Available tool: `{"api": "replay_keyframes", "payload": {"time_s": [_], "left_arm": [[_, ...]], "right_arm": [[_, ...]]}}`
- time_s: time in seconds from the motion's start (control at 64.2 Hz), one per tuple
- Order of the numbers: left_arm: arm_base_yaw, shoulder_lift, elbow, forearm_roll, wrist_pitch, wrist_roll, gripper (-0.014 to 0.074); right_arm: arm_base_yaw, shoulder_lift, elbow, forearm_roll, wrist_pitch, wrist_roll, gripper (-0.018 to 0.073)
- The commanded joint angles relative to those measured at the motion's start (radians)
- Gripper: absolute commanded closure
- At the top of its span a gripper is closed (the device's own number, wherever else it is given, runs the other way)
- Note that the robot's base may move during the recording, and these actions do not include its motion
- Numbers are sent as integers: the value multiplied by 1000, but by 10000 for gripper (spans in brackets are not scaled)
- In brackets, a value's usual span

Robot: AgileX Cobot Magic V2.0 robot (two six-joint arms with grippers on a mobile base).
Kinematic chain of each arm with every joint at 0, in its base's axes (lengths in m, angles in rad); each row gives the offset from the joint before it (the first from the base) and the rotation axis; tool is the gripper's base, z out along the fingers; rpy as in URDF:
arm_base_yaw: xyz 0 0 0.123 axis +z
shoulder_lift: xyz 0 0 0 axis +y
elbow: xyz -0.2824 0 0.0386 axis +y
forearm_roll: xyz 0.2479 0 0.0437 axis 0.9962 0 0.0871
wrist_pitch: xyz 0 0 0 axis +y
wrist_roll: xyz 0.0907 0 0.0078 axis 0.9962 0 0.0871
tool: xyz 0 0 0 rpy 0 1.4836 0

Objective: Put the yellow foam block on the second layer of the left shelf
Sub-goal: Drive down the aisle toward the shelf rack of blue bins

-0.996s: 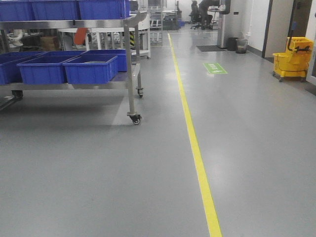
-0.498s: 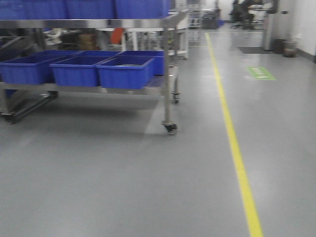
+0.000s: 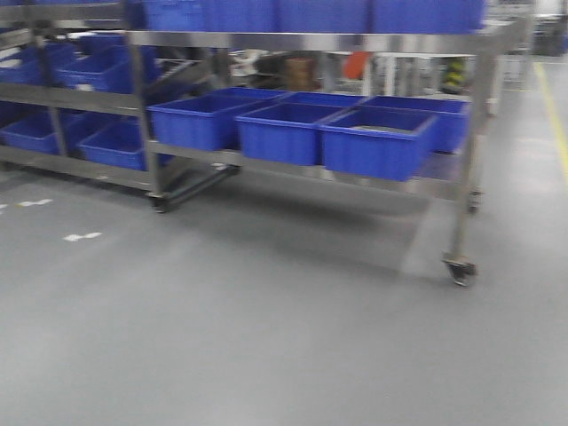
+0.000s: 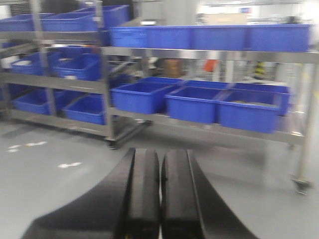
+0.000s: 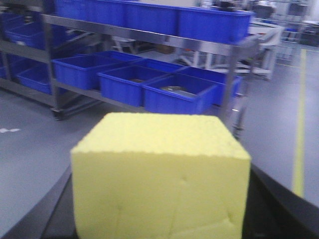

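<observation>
Two steel racks fill the front view: the nearer wheeled rack point(image 3: 311, 41) and, to its left, a second rack point(image 3: 80, 99). Both are loaded with blue bins point(image 3: 377, 142). Grey floor point(image 3: 266, 346) lies between robot and racks. One caster point(image 3: 461, 269) shows at the near rack's right post.

Yellow foam block point(image 5: 159, 174): seen only in the right wrist view, where it sits in the right pincer point(image 5: 162, 219), well apart from the racks and not yet on any shelf. Dark fingers point(image 5: 281, 209) flank its left and right faces. I read this as pinching the block, though the contact lines are hidden behind its front face.

Left pincer point(image 4: 160, 194): fingers pressed together, nothing between them.

Handling estimate:
- Likely very light, soft and compressible. Faint creases on the front face point(image 5: 182, 180) suggest it dents easily.
- The matte, grainy surface should give good friction, so slip risk is low.
- Best hold is on opposite flat side faces, near mid-height, with light squeeze only. Over-clamping would bow the cube and could make it spring on release.
- Not fragile, so a short drop onto the shelf should do no harm.
</observation>
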Motion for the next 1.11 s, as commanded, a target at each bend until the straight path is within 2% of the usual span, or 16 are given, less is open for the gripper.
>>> {"api": "replay_keyframes", "payload": {"time_s": [0.0, 1.09], "left_arm": [[-3, -21, 27, -6, -82, -3, 472], [2, -21, 27, -6, -82, -3, 472]], "right_arm": [[-5, 9, -29, -10, -98, -14, 42], [-5, 9, -28, -10, -98, -14, 42]]}}
